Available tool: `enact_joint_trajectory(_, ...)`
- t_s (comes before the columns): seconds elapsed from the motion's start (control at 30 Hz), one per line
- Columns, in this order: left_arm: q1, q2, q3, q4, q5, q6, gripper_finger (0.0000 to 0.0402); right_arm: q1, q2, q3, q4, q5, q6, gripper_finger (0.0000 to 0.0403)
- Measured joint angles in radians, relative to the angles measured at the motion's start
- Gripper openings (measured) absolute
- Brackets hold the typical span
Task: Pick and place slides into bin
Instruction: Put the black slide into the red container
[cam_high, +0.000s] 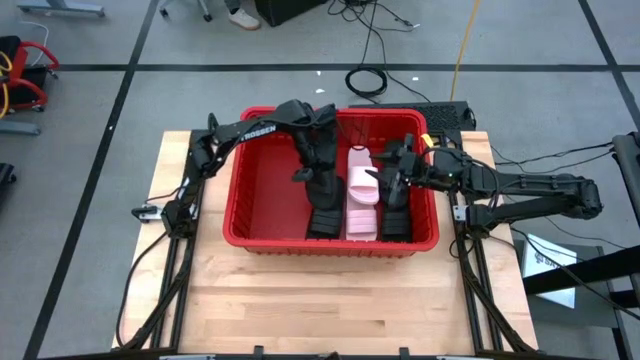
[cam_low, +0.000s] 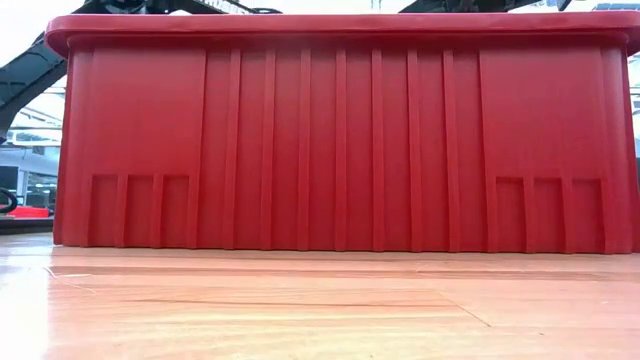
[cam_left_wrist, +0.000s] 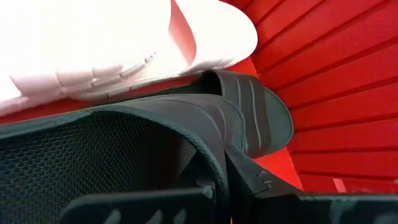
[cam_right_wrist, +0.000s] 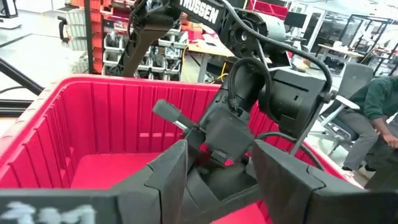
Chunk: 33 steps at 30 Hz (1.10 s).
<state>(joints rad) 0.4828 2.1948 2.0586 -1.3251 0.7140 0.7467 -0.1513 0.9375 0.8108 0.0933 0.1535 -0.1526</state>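
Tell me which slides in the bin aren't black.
The pale pink slides, lying in the red bin between two black slides, are the only light-coloured ones there.

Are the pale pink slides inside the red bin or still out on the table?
Inside: the pale pink slides lie on the bin floor between black slides.

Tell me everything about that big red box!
The red box is a large rectangular plastic crate with a thick rim and ribbed walls. It sits on the wooden table, open on top. Inside, along one side, lie black slides and two pale pink ones. Both arms reach into it, the left end effector shut on a black slide.
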Motion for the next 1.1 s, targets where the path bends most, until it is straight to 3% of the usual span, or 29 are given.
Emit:
enact_joint_trajectory(0.23,-0.008,0.003,0.000,0.107,0.044,-0.047,0.0004,0.000,0.008,0.000,-0.003,-0.001,0.009,0.0171)
enact_joint_trajectory(0.5,-0.007,0.006,0.000,0.105,0.045,-0.047,0.0003,0.000,0.047,0.000,0.000,-0.001,0.010,0.0171)
enact_joint_trajectory(0.83,-0.016,0.008,-0.001,0.104,-0.028,-0.062,0.0013,0.002,0.055,0.000,0.003,-0.001,0.010,0.0171)
enact_joint_trajectory(1.1,-0.026,0.008,-0.001,0.113,-0.054,-0.124,0.0053,0.002,0.054,0.000,0.003,-0.002,0.010,0.0171)
